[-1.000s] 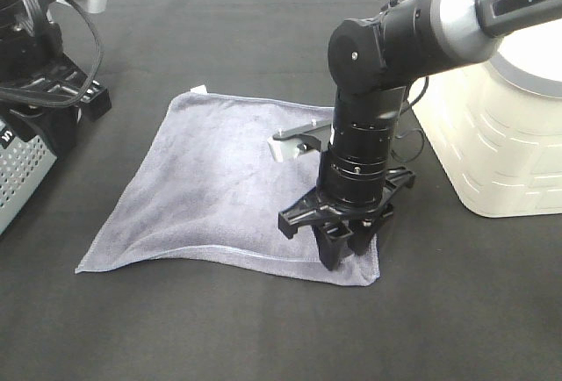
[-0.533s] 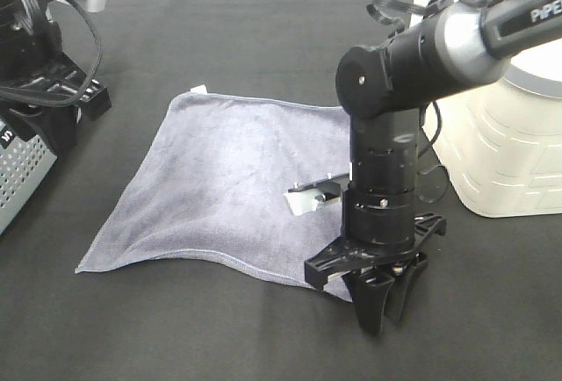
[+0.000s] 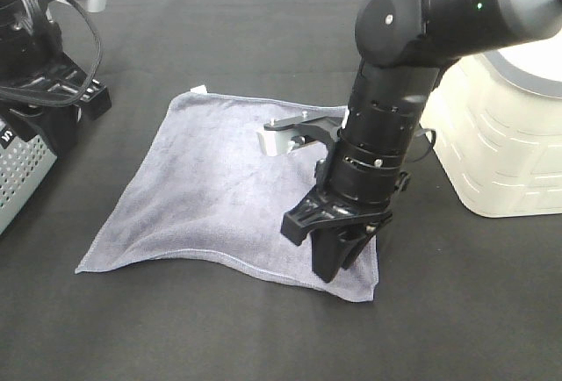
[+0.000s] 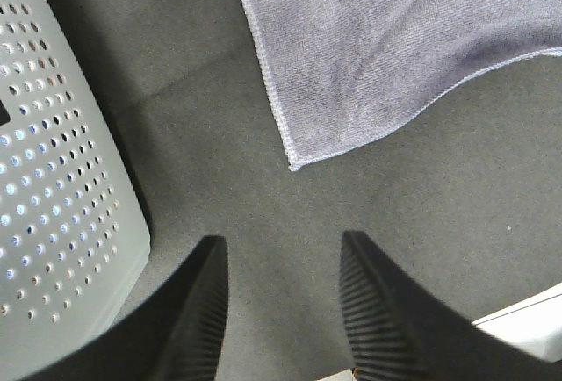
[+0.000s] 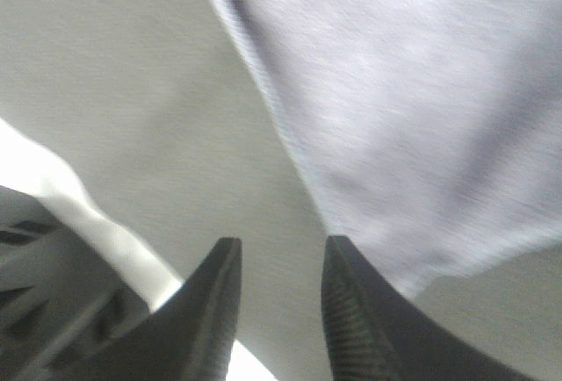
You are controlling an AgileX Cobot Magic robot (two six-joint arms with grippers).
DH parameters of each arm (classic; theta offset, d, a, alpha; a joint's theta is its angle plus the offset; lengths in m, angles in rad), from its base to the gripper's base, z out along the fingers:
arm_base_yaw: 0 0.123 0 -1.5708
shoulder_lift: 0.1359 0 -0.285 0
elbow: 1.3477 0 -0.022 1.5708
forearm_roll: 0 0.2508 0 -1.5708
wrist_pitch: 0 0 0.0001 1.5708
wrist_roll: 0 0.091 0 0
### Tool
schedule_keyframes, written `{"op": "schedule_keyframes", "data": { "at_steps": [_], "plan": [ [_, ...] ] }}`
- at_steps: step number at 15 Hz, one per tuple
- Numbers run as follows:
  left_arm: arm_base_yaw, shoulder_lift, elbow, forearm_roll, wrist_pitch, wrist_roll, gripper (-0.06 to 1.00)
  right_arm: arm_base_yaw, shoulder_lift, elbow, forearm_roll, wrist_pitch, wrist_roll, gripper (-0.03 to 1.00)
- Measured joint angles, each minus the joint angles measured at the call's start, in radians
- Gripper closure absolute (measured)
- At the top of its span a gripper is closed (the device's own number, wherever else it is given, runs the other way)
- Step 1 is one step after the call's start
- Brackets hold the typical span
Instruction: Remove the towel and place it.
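Exterior high: right tool sits over towel near corner, jaws part-open, gripping nothing. Left tool parked farther off, released. Right arm nearer.

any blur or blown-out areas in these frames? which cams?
Right wrist: motion-smeared, the towel has no visible weave, the dark mat looks washed-out grey, and a white patch beside the right gripper is blown out. Left wrist: sharp, towel stitching and the perforated basket holes crisp. Exterior high: mostly sharp; the white container on the right is overexposed, little surface detail.
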Motion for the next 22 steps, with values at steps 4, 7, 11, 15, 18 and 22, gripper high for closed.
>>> {"op": "schedule_keyframes", "data": {
  "at_steps": [4, 7, 11, 15, 18, 22],
  "plan": [
    [0.0, 0.0, 0.0, 0.0, 0.0, 0.0, 0.55, 0.095, 0.007, 0.015, -0.014, -0.113, -0.142, 0.49],
    [0.0, 0.0, 0.0, 0.0, 0.0, 0.0, 0.55, 0.143, 0.03, 0.016, -0.119, -0.135, -0.144, 0.47],
    [0.0, 0.0, 0.0, 0.0, 0.0, 0.0, 0.55, 0.143, 0.061, 0.079, -0.204, -0.208, -0.113, 0.47],
    [0.0, 0.0, 0.0, 0.0, 0.0, 0.0, 0.55, 0.143, 0.061, 0.12, -0.225, -0.247, -0.095, 0.6],
    [0.0, 0.0, 0.0, 0.0, 0.0, 0.0, 0.55, 0.143, 0.061, 0.124, -0.226, -0.247, -0.089, 0.74],
    [0.0, 0.0, 0.0, 0.0, 0.0, 0.0, 0.55, 0.143, 0.061, 0.134, -0.247, -0.211, -0.088, 0.96]
  ]
}}
